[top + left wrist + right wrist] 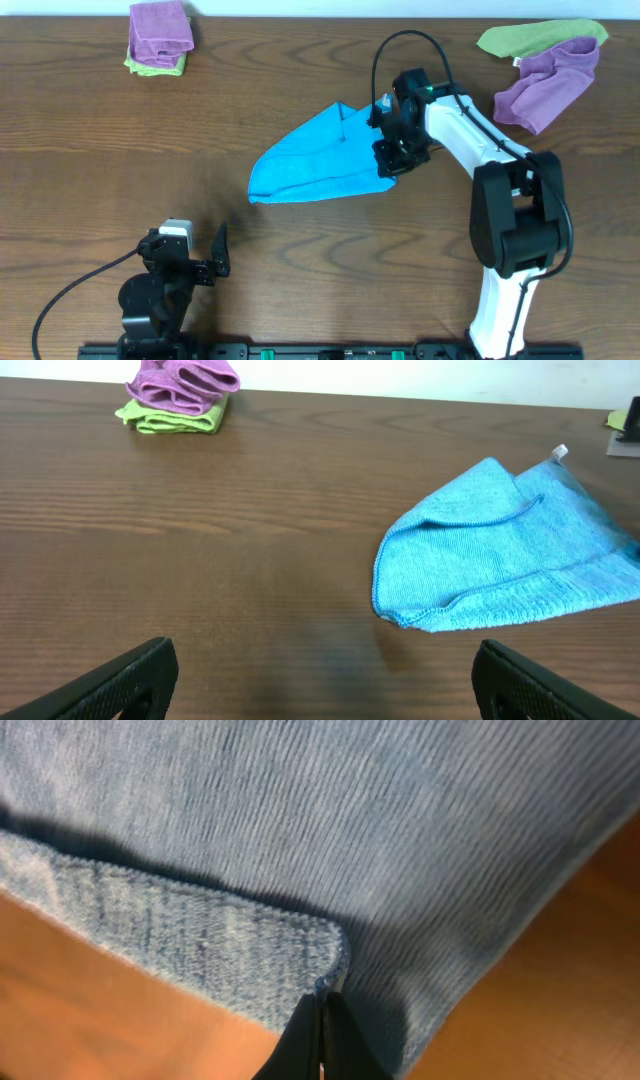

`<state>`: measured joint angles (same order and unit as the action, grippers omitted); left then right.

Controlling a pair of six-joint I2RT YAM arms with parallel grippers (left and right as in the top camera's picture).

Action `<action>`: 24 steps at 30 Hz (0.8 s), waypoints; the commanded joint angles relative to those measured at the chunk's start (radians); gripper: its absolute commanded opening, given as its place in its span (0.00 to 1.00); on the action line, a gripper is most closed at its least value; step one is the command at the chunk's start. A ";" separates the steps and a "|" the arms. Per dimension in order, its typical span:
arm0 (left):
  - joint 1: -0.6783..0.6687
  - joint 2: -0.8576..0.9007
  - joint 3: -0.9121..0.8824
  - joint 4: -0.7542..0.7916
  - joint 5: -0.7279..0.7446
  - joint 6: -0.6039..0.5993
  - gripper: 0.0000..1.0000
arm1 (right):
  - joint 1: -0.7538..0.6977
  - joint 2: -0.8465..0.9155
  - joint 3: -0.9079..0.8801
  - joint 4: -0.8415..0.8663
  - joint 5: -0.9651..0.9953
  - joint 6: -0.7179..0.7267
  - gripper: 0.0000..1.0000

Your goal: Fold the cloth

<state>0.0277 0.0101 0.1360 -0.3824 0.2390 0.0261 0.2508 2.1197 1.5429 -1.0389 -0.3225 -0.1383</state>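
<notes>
Pinching a hemmed edge of the sky-blue cloth [300,820], the right fingers [300,1048] are clenched tight on the fabric. The cloth rests part-folded on the desk [100,150], spreading beyond their tips. The left fingers [110,680] stand spread apart, empty, the cloth ahead of them.

Colour key. The cloth [315,160]: bright sky blue, finely ribbed, with a white tag [560,453]. Table [100,170]: dark brown wood grain. Far left of the cloth: folded purple cloth [160,28] over folded lime-green cloth [170,422]. Right of the cloth: loose lime-green cloth [535,38], loose purple cloth [550,85]. Right arm [495,300]: white and black.
</notes>
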 commanded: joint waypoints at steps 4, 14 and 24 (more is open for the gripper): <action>-0.002 -0.006 -0.022 -0.002 -0.006 0.004 0.95 | 0.016 -0.055 0.048 -0.182 -0.046 -0.006 0.01; -0.002 -0.006 -0.022 -0.002 -0.006 0.004 0.95 | 0.060 -0.056 0.048 -0.332 -0.055 -0.010 0.01; -0.002 -0.006 -0.022 -0.002 -0.006 0.004 0.95 | 0.111 -0.056 0.048 -0.458 -0.031 -0.035 0.02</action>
<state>0.0277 0.0101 0.1360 -0.3828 0.2390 0.0261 0.3508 2.0914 1.5726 -1.4933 -0.3634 -0.1555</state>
